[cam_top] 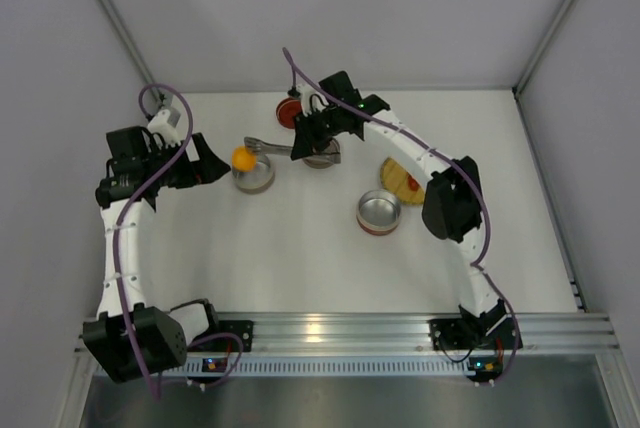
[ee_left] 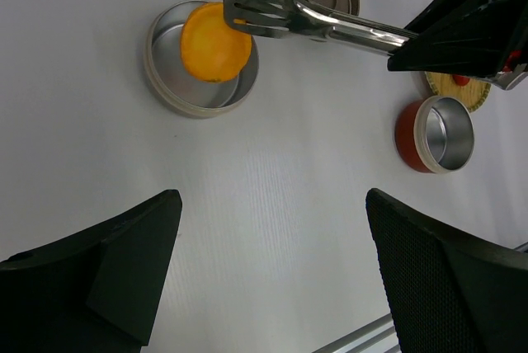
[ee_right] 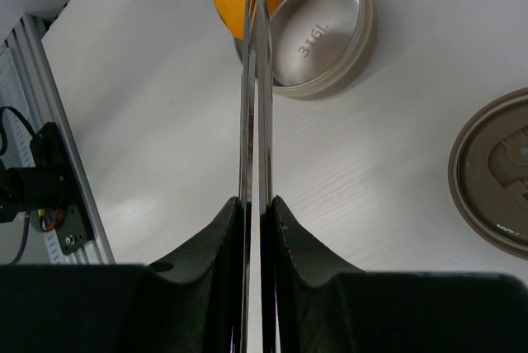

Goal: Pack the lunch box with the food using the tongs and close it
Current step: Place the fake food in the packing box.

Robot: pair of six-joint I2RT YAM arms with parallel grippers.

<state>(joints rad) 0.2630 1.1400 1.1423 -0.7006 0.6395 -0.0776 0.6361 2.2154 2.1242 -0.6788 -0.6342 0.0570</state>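
Right claw (ee_right: 254, 204) clamps tongs (ee_left: 330, 27) pinching the orange piece (ee_left: 210, 44) over a tin (ee_left: 165, 81); left claw (ee_left: 272, 200) gapes wide near the tabletop's (cam_top: 300, 258) left edge.

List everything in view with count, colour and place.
silver tin: one, beige rim, centre-left
tongs: one, grey-silver, tip over silver tin
orange food piece: one, at tongs' tip
lid: one, brown-grey, beside silver tin
yellow plate: one, right of centre
red pieces: count unclear, on yellow plate
red-based tin: one, silver inside, beside yellow plate
red round item: one, far side, partly hidden
left end effector: black, open, empty
right end effector: black, shut on tongs
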